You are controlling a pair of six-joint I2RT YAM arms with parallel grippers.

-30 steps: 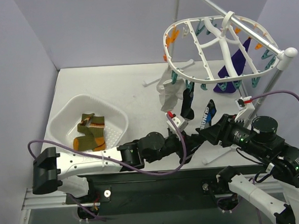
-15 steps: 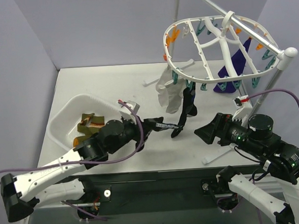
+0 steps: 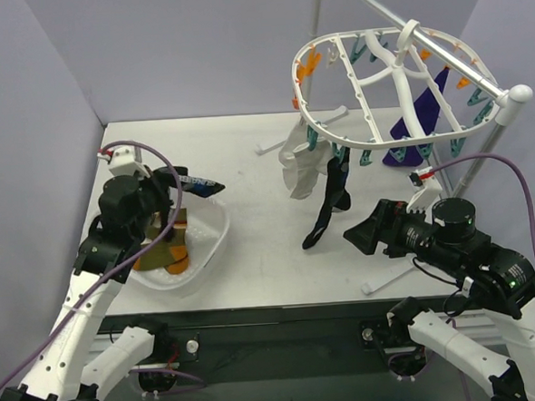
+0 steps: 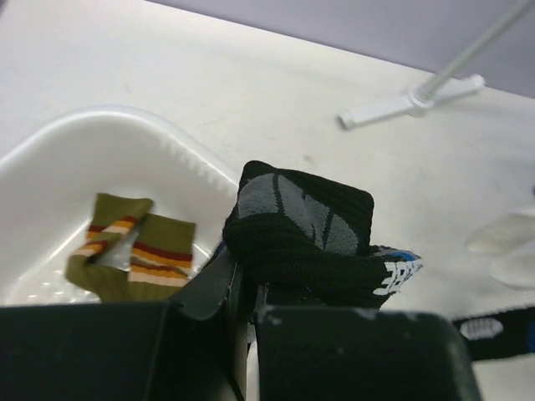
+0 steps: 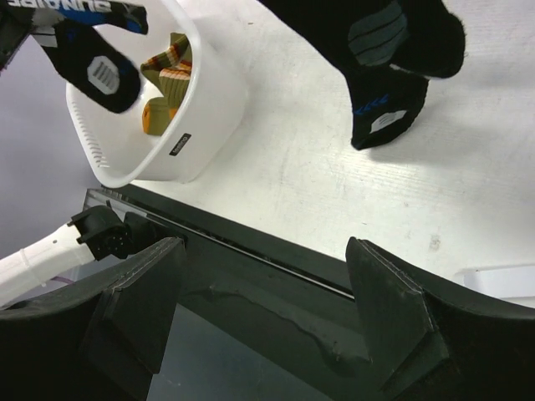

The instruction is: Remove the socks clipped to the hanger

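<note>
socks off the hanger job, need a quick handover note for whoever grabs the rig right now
Left pincer: shut on a printed black sock, held over the white tub, not yet dropped.
Right pincer: open, empty, beside the hanging black sock.
Done: orange-brown socks lie in the tub.
Left: drop the held sock, then unclip the white sock, the hanging black sock and the purple sock from the hanger.

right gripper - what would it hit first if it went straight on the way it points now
Probably the toe of the hanging black sock, just ahead of the open right gripper; failing that, bare table. Depth is unclear.
</note>
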